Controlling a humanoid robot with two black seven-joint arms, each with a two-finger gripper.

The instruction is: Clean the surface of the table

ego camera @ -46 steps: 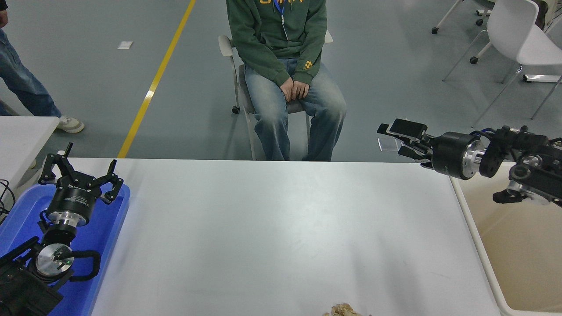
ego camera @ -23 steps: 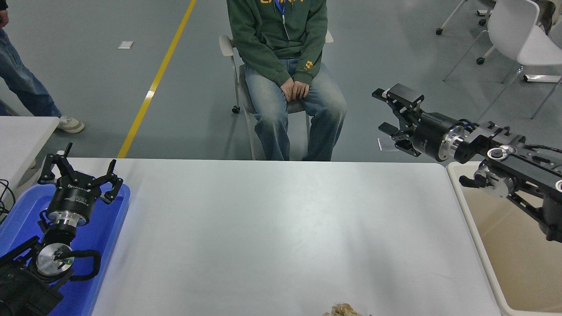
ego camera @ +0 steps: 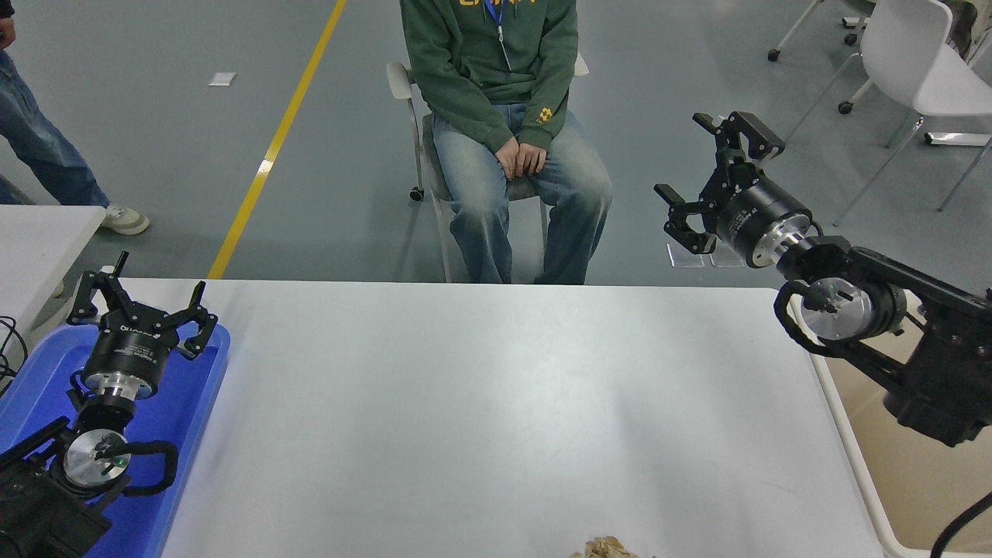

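Head view, catalogued from the near edge outward.

1. Crumpled tan scrap (ego camera: 606, 549), at 6 o'clock on the tabletop (ego camera: 496, 403), cut off by the lower frame edge. I cannot tell its full size or what it is made of. It is the only loose item I see on the white surface, so I judge it the target of the cleaning step.

2. Tabletop, white, matte, filling the middle of the view from 9 to 3 o'clock. Otherwise bare.

3. Blue tray (ego camera: 190, 403), at 8 o'clock, lying along the tabletop's left side. My left tool (ego camera: 142, 304) is parked above it, fingers spread wide, holding nothing.

4. Beige bin (ego camera: 860, 465), at 4 o'clock, just beside the tabletop's right edge. Likely drop point, in my judgement.

5. Right tool (ego camera: 717, 182), at 2 o'clock, raised beyond the far right corner, fingers wide apart and empty, well apart from the scrap.

6. Seated person (ego camera: 496, 85) in a green top at 12 o'clock, beyond the far edge, hands in lap; another person's leg (ego camera: 46, 155) at 10 o'clock; white chair (ego camera: 914, 70) at 2 o'clock.

Handling note: I would bring the right tool back toward 6 o'clock, keep it wide, descend straight over the scrap and close gently, since light crumpled material may slide or shed. The scrap sits close to the robot's body, so wrist room looks tight. I would lift clear before swinging to the bin.
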